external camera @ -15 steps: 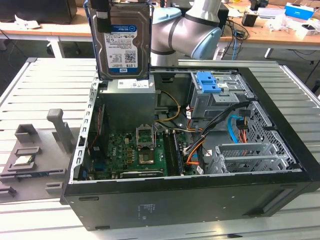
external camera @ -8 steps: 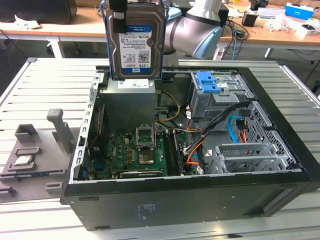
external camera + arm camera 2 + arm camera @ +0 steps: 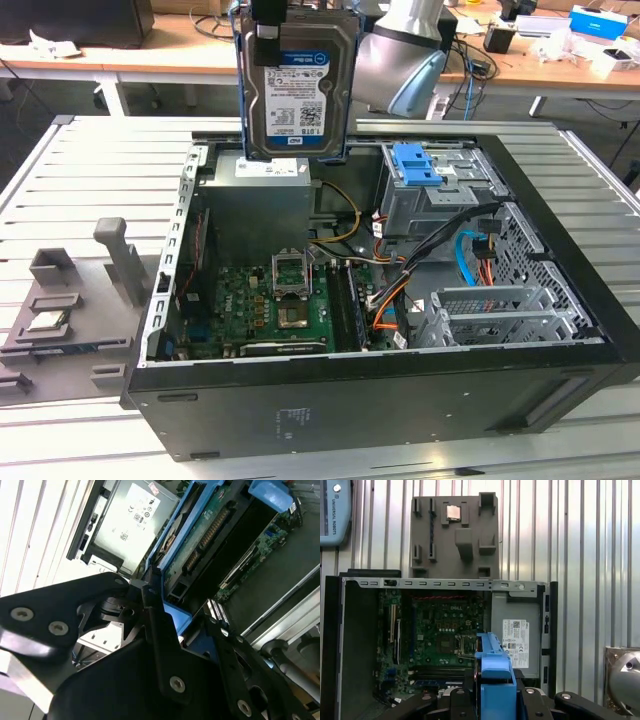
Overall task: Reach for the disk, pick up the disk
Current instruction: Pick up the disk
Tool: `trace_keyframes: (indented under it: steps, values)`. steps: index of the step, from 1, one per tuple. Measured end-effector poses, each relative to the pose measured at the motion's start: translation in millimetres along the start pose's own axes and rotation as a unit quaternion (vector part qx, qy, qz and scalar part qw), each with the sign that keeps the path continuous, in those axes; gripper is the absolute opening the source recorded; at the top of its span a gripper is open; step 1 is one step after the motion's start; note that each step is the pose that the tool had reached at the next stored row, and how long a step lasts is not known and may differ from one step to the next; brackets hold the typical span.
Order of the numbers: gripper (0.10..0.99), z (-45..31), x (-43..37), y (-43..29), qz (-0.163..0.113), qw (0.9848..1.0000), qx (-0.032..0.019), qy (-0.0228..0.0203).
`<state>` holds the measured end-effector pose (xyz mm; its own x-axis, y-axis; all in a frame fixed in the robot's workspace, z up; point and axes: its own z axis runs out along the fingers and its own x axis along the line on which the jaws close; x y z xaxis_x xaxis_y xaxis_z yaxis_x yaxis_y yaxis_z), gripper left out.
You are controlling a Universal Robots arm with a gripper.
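On the exterior view's left, I am seeing a grey holder (image 3: 70, 300) lying on the slatted table (image 3: 100, 170), with a small chip (image 3: 47, 321) sitting in it. Just beside it, the open computer case (image 3: 380, 400) is lying with its green board (image 3: 270, 300) facing up. Above the case, my gripper (image 3: 268, 22) is holding the disk (image 3: 297, 85) upright, clear of the case, with its fingers (image 3: 159, 630) closed on the disk's blue edge. Further right, a blue latch plate (image 3: 415, 165) is resting on the drive cage (image 3: 440, 205).
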<state>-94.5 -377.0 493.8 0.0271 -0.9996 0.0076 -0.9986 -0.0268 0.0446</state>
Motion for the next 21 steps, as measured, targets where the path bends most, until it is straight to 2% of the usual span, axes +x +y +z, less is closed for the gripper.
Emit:
trace_keyframes:
  steps: [5,8,11,16,21]
  values:
    - [0.365,-0.7,0.4,-15.6,0.000,1.0000,0.0000,0.0000]
    - [0.365,-1.2,0.7,-26.8,0.000,1.0000,0.0000,0.0000]
    - [0.365,-1.8,1.1,-41.1,0.000,1.0000,0.0000,0.0000]
    - [0.365,-2.2,1.3,-49.1,0.000,1.0000,0.0000,0.0001]
    - [0.365,-2.2,1.3,-50.1,0.000,1.0000,0.0000,0.0000]
